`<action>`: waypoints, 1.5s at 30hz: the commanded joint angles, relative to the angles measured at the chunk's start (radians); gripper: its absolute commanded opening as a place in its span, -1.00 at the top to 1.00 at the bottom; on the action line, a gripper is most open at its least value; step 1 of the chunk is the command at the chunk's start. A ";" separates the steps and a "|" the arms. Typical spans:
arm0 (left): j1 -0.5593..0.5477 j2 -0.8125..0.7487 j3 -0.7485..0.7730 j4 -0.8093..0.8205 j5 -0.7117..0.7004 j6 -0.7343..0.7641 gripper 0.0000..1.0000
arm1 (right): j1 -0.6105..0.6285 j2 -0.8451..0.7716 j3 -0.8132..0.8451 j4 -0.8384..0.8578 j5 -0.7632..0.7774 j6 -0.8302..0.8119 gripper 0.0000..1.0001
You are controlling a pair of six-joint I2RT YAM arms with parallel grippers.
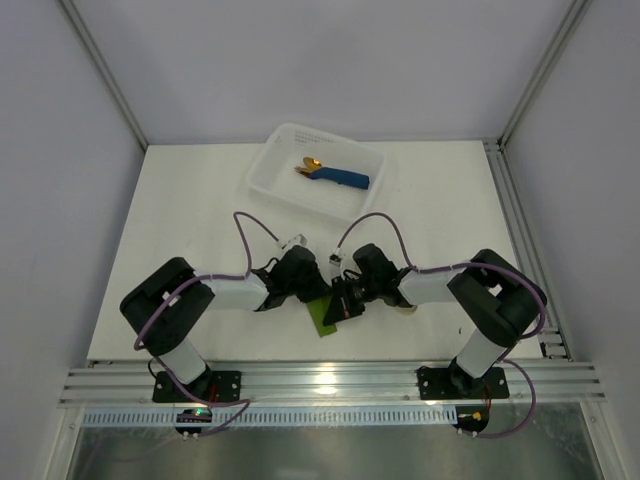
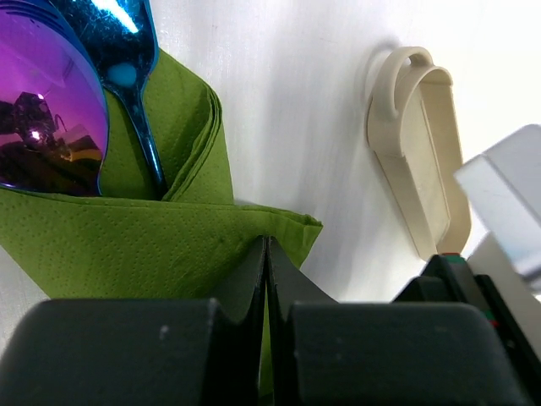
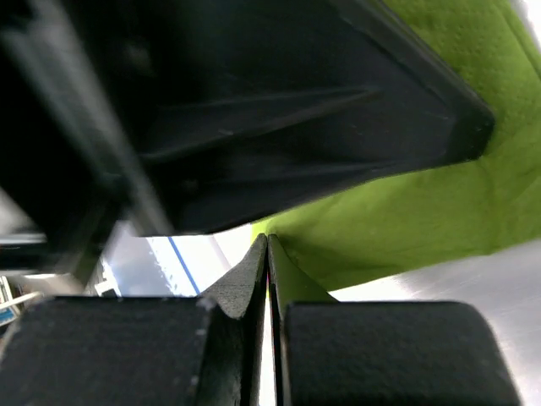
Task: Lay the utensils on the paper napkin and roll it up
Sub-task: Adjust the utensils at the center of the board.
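Closed left end effector (image 2: pixel 266 245) and right end effector (image 3: pixel 267 244) pinch the paper napkin (image 2: pixel 127 245) folded around utensils (image 2: pixel 51 110).

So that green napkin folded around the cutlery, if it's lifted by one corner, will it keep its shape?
Probably floppy: the paper napkin looks thin and sits in soft, loose folds. The smooth, shiny utensils may slide out of the open fold if it tips. Its dimpled paper could tear if tugged hard.
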 commanded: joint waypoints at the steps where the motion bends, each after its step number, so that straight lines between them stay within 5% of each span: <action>1: 0.005 0.028 0.001 -0.037 -0.009 0.014 1.00 | -0.003 0.015 -0.038 0.094 -0.016 0.009 0.93; 20: 0.027 0.057 -0.014 -0.021 0.002 0.011 1.00 | -0.003 -0.036 -0.220 0.094 0.068 0.004 0.93; 31: 0.027 0.057 -0.011 -0.020 0.006 0.016 1.00 | -0.003 -0.310 -0.221 -0.113 0.202 0.003 0.91; 37: 0.030 0.066 -0.009 -0.014 0.006 0.017 1.00 | -0.003 -0.395 -0.199 -0.186 0.252 0.004 0.84; 45: 0.031 0.063 -0.008 -0.011 0.008 0.017 1.00 | -0.015 -0.335 -0.176 -0.146 0.255 -0.006 0.45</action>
